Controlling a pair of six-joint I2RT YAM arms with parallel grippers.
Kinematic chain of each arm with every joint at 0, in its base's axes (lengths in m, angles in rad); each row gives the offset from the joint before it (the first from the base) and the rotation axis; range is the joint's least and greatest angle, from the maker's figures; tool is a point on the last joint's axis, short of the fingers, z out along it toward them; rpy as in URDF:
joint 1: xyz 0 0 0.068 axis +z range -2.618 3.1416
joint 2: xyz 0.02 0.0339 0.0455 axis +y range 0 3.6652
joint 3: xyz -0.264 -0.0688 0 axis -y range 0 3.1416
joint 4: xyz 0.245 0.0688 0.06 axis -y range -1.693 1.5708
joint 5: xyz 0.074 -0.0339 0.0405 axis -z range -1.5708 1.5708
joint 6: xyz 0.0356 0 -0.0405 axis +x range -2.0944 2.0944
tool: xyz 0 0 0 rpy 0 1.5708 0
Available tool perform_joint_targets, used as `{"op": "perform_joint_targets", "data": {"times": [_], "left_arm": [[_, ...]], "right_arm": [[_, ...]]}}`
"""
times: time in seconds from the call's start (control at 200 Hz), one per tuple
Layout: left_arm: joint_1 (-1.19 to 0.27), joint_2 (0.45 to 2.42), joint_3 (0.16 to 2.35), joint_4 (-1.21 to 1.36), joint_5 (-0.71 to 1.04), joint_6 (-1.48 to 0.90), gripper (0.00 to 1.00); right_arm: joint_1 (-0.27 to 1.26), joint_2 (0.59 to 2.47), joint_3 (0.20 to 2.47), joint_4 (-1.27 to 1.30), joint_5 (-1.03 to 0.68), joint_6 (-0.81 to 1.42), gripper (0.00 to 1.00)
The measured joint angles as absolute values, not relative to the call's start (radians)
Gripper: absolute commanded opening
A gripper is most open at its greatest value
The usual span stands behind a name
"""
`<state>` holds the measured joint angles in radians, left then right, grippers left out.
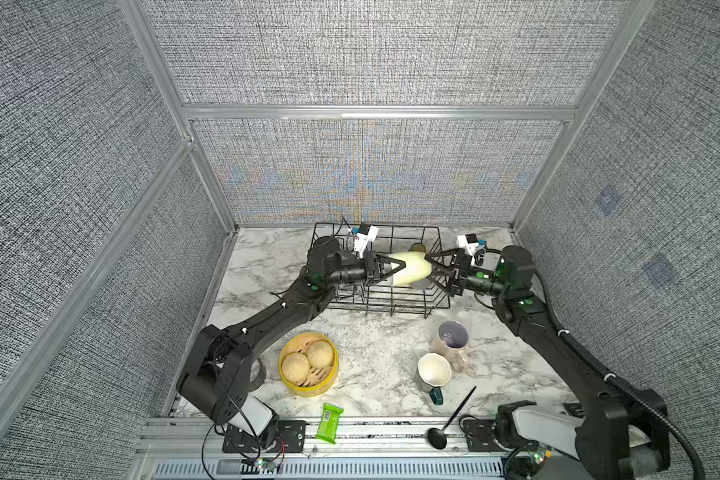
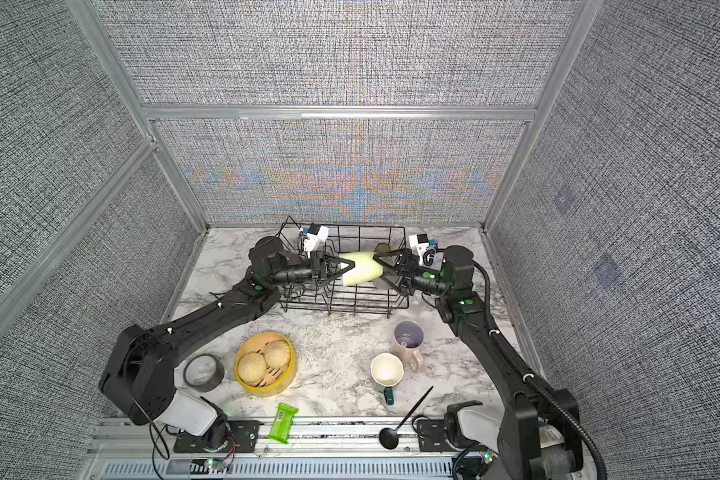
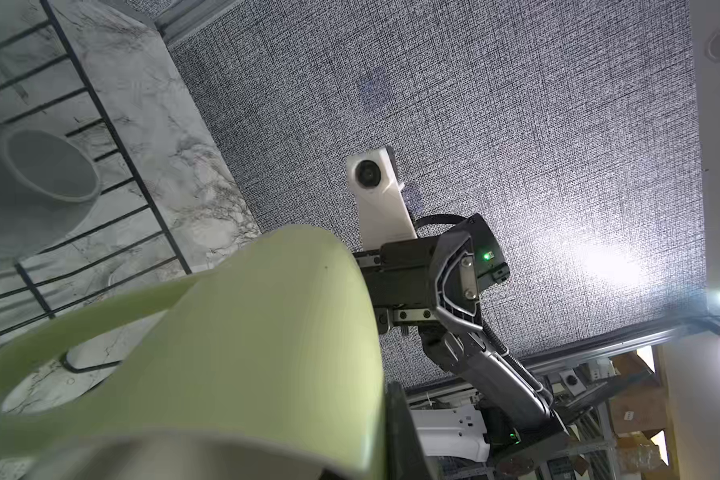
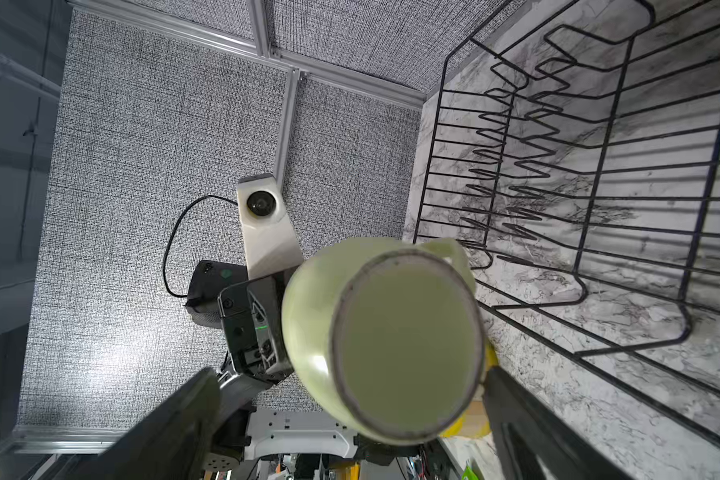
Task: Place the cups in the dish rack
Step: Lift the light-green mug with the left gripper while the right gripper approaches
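On the marble table [image 1: 371, 340], the dish rack [image 1: 395, 306] is partly loaded: two cups, one grey-white mug [image 3: 46, 166] and one amber tumbler [image 1: 417, 248], are seen inside it. A third, the pale green mug [image 1: 412, 270], is held on its side above the rack, pinched at its mouth end by the left gripper [image 1: 400, 266]. The right gripper [image 1: 432, 266] is spread wide at its base and not closed on it. Two cups are left on the table: one pink mug [image 1: 453, 338] and one white mug with a dark teal handle [image 1: 433, 370]. Five cups are thus counted, and a clear glass cannot be made out. One steamer basket [image 1: 304, 390] with two buns [image 1: 296, 368], one tape roll [image 2: 203, 372], one black spoon [image 1: 437, 438] and one green packet [image 1: 330, 424] are also counted.
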<state>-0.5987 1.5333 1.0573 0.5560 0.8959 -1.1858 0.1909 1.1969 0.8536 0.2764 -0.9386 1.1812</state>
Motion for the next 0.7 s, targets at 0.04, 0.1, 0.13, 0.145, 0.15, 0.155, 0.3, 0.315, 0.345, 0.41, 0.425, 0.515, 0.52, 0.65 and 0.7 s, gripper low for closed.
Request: {"op": "perform_joint_targets", "data": {"times": [0.04,0.1,0.13,0.145,0.15,0.155,0.3,0.315,0.345,0.41,0.425,0.515,0.52,0.65,0.7], "left_arm": [[-0.599,1.531,1.051,0.569,0.897,-1.193,0.00],[-0.599,1.530,1.048,0.583,0.900,-1.209,0.00],[-0.599,1.530,1.048,0.590,0.902,-1.210,0.00],[-0.599,1.530,1.048,0.593,0.902,-1.212,0.00],[-0.599,1.530,1.048,0.594,0.902,-1.212,0.00],[-0.599,1.530,1.048,0.596,0.902,-1.213,0.00],[-0.599,1.527,1.039,0.619,0.908,-1.213,0.00],[-0.599,1.526,1.037,0.619,0.908,-1.214,0.00],[-0.599,1.526,1.034,0.622,0.908,-1.216,0.00],[-0.599,1.526,1.029,0.628,0.909,-1.216,0.00],[-0.599,1.526,1.028,0.630,0.910,-1.216,0.00],[-0.599,1.526,1.013,0.648,0.920,-1.215,0.00],[-0.599,1.526,1.013,0.649,0.920,-1.215,0.00],[-0.599,1.526,1.004,0.655,0.943,-1.197,0.00],[-0.596,1.525,1.007,0.643,0.942,-1.174,0.00]], "right_arm": [[0.199,1.201,0.854,0.278,-0.939,1.189,0.99],[0.218,1.216,0.852,0.291,-0.939,1.223,0.99],[0.227,1.224,0.852,0.299,-0.939,1.234,0.99],[0.233,1.229,0.852,0.302,-0.939,1.239,0.99],[0.234,1.230,0.852,0.303,-0.939,1.241,0.99],[0.235,1.231,0.852,0.303,-0.939,1.243,0.99],[0.270,1.272,0.860,0.324,-0.939,1.301,0.99],[0.271,1.276,0.860,0.329,-0.939,1.309,0.99],[0.271,1.284,0.860,0.342,-0.939,1.332,0.99],[0.272,1.300,0.861,0.370,-0.932,1.379,0.99],[0.273,1.304,0.862,0.374,-0.930,1.389,0.99],[0.276,1.330,0.867,0.402,-0.914,1.454,0.99],[0.277,1.331,0.868,0.403,-0.913,1.457,0.99],[0.305,1.367,0.868,0.459,-0.905,1.542,0.91],[0.319,1.375,0.868,0.481,-0.897,1.568,0.89]]}}
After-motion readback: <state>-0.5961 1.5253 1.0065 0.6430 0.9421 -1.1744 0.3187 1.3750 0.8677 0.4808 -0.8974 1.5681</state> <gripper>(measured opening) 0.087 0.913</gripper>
